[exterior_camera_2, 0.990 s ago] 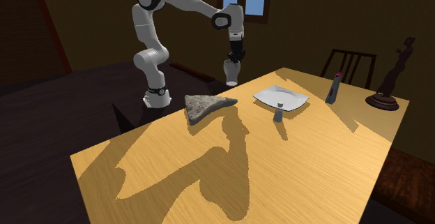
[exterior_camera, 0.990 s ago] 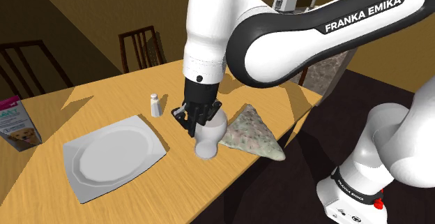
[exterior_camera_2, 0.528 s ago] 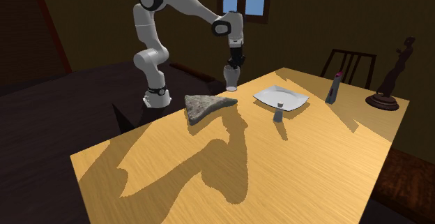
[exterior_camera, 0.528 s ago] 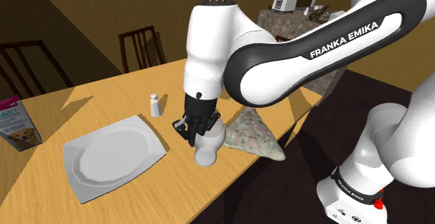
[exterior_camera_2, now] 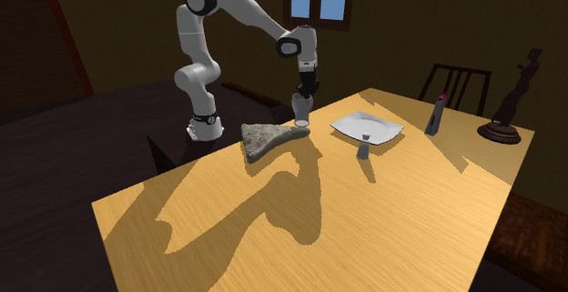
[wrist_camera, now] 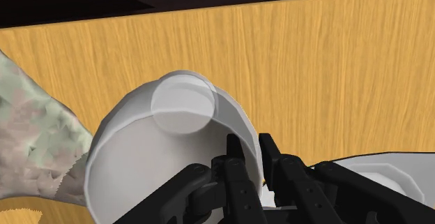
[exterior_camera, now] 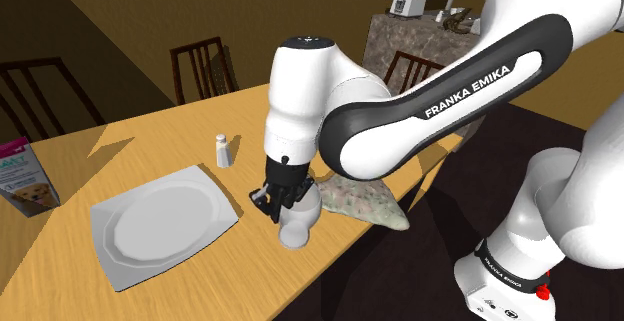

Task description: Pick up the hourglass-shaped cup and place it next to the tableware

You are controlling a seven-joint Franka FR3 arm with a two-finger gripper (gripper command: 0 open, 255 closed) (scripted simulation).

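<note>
The cup is plain white and smooth, hourglass-shaped: a wide round mouth, a narrowed waist and a flared foot. Its long axis stands vertical, mouth up toward the end effector and foot down at the bench. Whether the foot touches the wood cannot be told.

The black end effector pinches the cup's rim wall, with one finger inside the bowl and the other outside.

The bench is wood with straight grain. The plate is white, glossy and nearly square with a raised rim. The cup sits just beside the plate's corner, apart from it, on the shoulder view's right. A mottled grey-green triangular slab with a rough surface lies beyond the cup from the plate
</note>
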